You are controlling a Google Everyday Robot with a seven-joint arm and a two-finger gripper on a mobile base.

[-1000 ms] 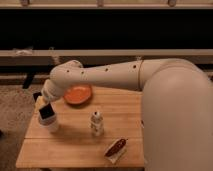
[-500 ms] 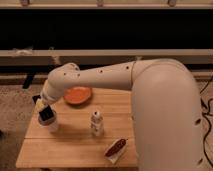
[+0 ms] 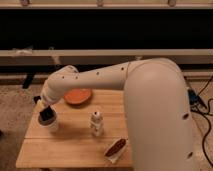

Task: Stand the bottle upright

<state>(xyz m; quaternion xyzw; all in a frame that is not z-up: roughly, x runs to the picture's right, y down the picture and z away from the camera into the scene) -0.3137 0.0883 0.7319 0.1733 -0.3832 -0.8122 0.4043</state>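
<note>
A small whitish bottle (image 3: 96, 123) with a greyish cap stands upright near the middle of the wooden table (image 3: 70, 147). My gripper (image 3: 47, 116) is at the table's left side, well left of the bottle, right over a wider white cup (image 3: 50, 125). The big white arm reaches in from the right and hides the table's right part.
An orange plate (image 3: 77, 96) lies at the back of the table, behind the bottle. A brown snack on white wrapping (image 3: 115, 148) lies at the front right. Gravel floor surrounds the table; a low rail runs behind it. Cables lie at far right.
The arm has swung slightly, with the gripper staying at the white cup. The bottle has not moved.
</note>
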